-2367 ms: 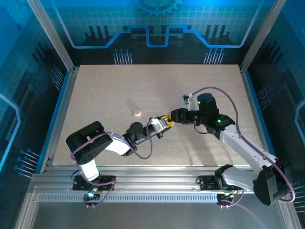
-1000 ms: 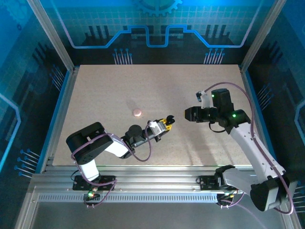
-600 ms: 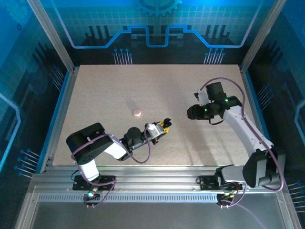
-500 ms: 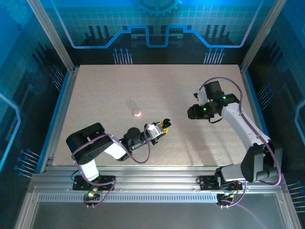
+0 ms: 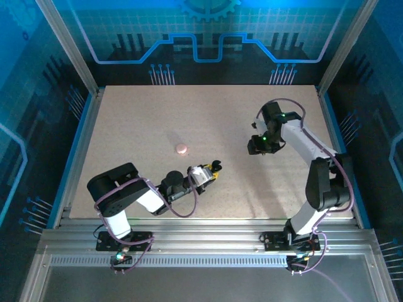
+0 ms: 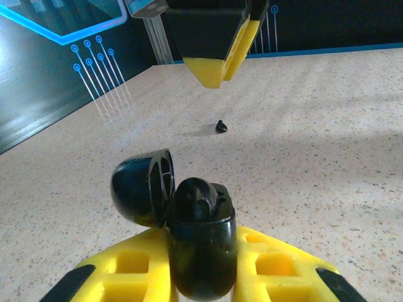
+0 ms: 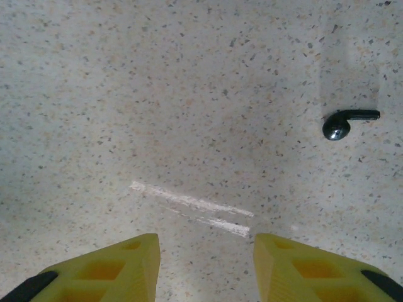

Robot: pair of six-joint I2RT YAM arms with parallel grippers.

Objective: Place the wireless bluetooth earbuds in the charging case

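Your left pincer (image 5: 211,169) is clamped tight on the black case (image 6: 198,245), low over the near middle of the table (image 5: 138,119). It holds the case upright with the lid (image 6: 143,187) flipped open to the left, so the mouth faces up and can take an earbud from above. A rounded black shape sits in that mouth, probably one earbud seated, though you cannot confirm it. Your right pincer (image 7: 204,244) stands partly open and holds nothing, pointing down at bare table right of centre. The loose black earbud (image 7: 345,123) lies flat on the table, ahead and to the right of those fingers, apart from them. Judgement: fetch it next, and centre over it before closing, as it is tiny. The pink case (image 5: 181,148) sits alone left of centre.
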